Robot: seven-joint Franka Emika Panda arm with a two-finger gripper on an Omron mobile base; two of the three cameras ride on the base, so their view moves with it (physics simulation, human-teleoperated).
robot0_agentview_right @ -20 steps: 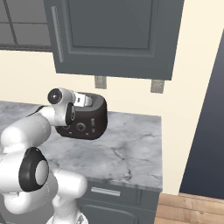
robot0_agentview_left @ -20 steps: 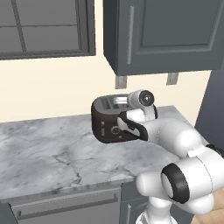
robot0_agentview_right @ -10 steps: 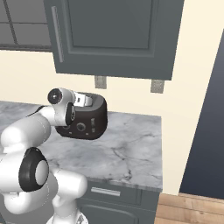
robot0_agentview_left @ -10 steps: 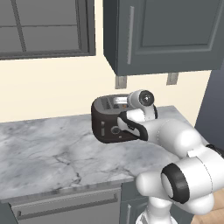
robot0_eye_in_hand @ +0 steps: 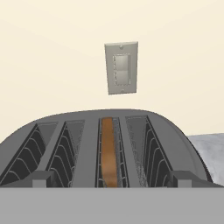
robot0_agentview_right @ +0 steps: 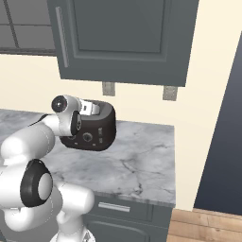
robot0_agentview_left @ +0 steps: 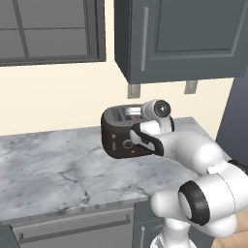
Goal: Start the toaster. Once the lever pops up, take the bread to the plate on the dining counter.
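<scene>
end effector [robot0_eye_in_hand: 109, 186] spread wide, nothing between the tips; in the hand view the two dark fingertips [robot0_eye_in_hand: 38, 179] stand just above the near edge of the toaster [robot0_eye_in_hand: 105, 148], one toward each end of its top. the hand is poised over the toaster's front upper edge, looking along the slots toward the wall.

toaster: dark, glossy, rounded, four slots across the top. the bread [robot0_eye_in_hand: 109, 153] sits sunk in the third slot from the left in the hand view, a thin brown edge showing down in the wire cage; the other three slots hold nothing. from the left base view, the toaster's front face shows one round knob [robot0_agentview_left: 127, 144] and a small slider, the lever [robot0_agentview_left: 114, 138], just left of it; its position along the track is too small to read.

toaster stands on the grey-white marble surface [robot0_agentview_left: 53, 169], near the wall. behind it on the cream wall, a grey outlet plate [robot0_eye_in_hand: 121, 68]. dark grey wall cabinet [robot0_agentview_right: 118, 40] above the toaster.
</scene>
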